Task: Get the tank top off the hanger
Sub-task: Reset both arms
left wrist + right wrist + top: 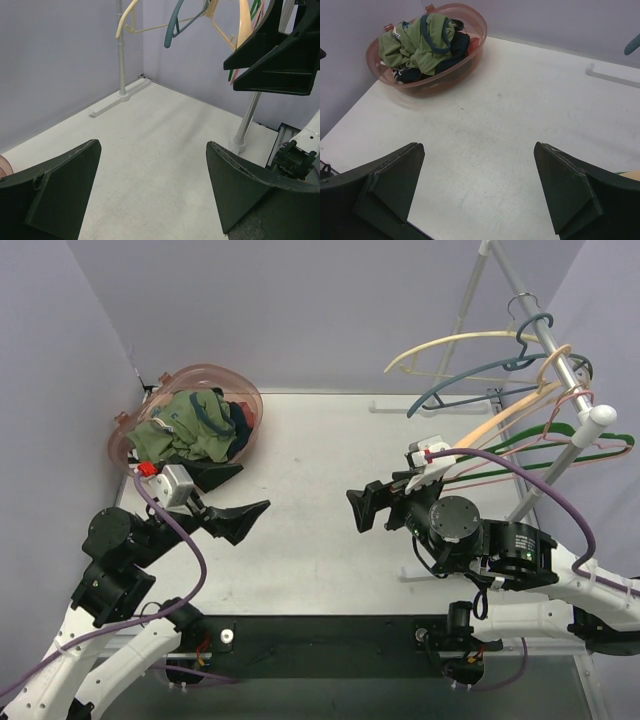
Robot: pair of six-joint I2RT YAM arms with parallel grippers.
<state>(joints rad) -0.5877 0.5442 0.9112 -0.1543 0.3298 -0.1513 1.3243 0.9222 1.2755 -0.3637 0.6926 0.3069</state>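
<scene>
Green tank top [190, 425] lies bunched with other clothes in the pink basket [215, 371], far-left corner of the tabletop [320, 470]. Hangers [470, 370] on the rack [560, 355], right. Left hand [255, 485] spread, empty, near the basket. Right hand [358, 510] spread, empty, mid-tabletop.

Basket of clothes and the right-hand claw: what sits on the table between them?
Nothing; the right wrist view shows only bare white table between the right gripper and the basket.

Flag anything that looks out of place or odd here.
All the coloured plastic hangers on the metal rack hang bare; the only clothes are a crumpled green and navy heap in the translucent pink basket.
</scene>
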